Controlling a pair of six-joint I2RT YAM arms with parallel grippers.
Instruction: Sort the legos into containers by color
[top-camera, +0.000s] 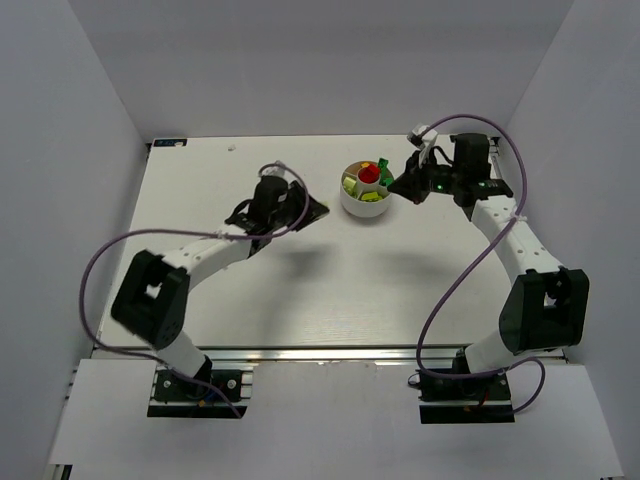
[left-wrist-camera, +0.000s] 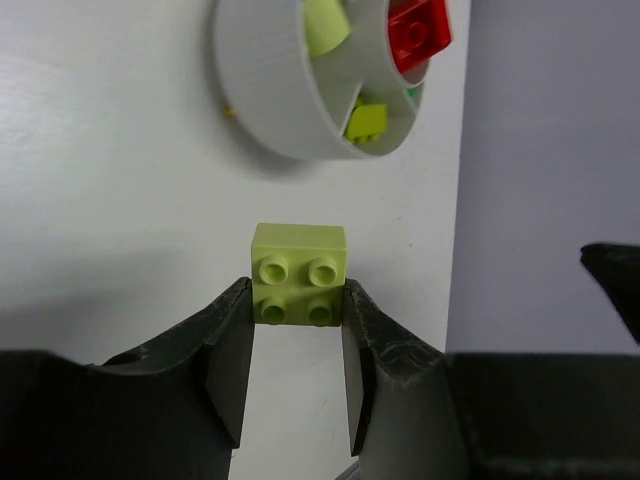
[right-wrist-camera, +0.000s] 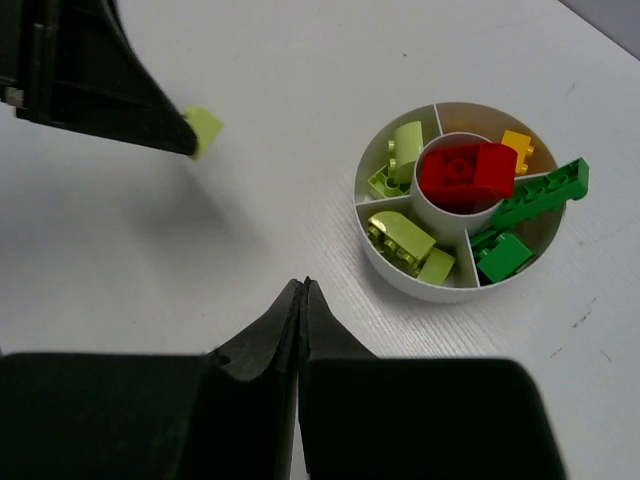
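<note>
A lime brick (left-wrist-camera: 298, 273) with four studs sits between the fingertips of my left gripper (left-wrist-camera: 297, 305), which is shut on it, left of the white dish (left-wrist-camera: 280, 100). In the right wrist view the same brick (right-wrist-camera: 206, 131) pokes out from a dark finger (right-wrist-camera: 140, 105). The dish (right-wrist-camera: 400, 275) holds a red brick (right-wrist-camera: 465, 172) in its central cup. Round the cup lie lime bricks (right-wrist-camera: 402, 236), dark green bricks (right-wrist-camera: 530, 195) and an orange-yellow brick (right-wrist-camera: 518, 146). My right gripper (right-wrist-camera: 305, 287) is shut on nothing, above the table near the dish.
From above, the dish (top-camera: 362, 207) stands at the back middle of the table, the left gripper (top-camera: 314, 212) to its left and the right gripper (top-camera: 409, 192) to its right. Purple cables loop over both arms. Grey walls enclose the table.
</note>
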